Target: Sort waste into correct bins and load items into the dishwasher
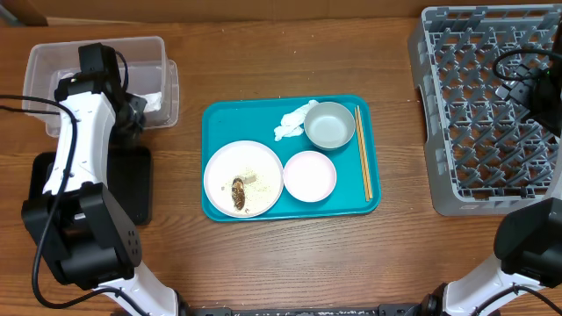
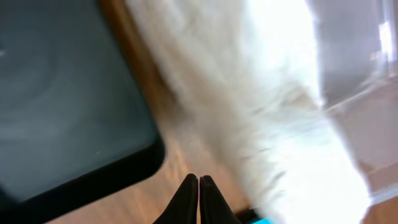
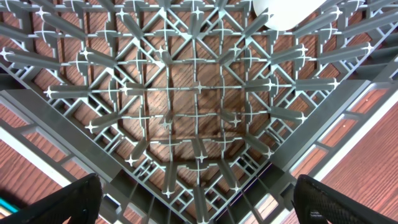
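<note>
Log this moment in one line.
left fingers shut, near tub | right fingers open over rack | tissue, bowl, big plate, small plate, chopsticks on tray

Blurred white tissue (image 2: 267, 124); dish rack (image 1: 465, 114) partly beyond overhead's right edge.

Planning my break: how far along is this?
White tissue is over the clear plastic tub. Left gripper shut on the tissue, right gripper open and empty. Crumpled tissue, large white plate with brown scrap, pinkish plate, grey-green bowl and wooden chopsticks wait on the teal tray.
</note>
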Robot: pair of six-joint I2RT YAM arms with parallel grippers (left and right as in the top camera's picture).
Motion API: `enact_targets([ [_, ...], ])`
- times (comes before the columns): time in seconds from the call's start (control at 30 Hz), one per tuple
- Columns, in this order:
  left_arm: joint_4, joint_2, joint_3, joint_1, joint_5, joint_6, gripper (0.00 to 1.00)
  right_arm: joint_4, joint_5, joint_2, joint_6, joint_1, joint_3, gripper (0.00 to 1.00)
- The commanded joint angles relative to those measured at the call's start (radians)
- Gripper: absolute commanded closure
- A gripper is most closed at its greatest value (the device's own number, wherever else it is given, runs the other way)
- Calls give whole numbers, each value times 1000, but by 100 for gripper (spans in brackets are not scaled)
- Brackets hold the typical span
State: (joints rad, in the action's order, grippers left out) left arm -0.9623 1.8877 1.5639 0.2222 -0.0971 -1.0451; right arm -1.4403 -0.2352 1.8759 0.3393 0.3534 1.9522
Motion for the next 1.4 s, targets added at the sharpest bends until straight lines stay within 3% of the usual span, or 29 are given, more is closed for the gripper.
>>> enact_targets([
  [0.0, 26, 5, 3, -6, -11, -2, 92, 3, -2, -11, 2, 1, -1, 0],
  [0.57, 178, 9, 2, -6, -96, 68, 88, 3, -2, -11, 2, 1, -1, 0],
  [0.97, 315, 30, 2, -6, -97, 263, 81, 3, -2, -11, 2, 1, -1, 0],
  [1.3, 319, 102, 2, -5, -94, 296, 79, 3, -2, -11, 2, 1, -1, 0],
  [1.37, 356, 101, 2, -5, -94, 361, 74, 3, -2, -11, 2, 1, -1, 0],
])
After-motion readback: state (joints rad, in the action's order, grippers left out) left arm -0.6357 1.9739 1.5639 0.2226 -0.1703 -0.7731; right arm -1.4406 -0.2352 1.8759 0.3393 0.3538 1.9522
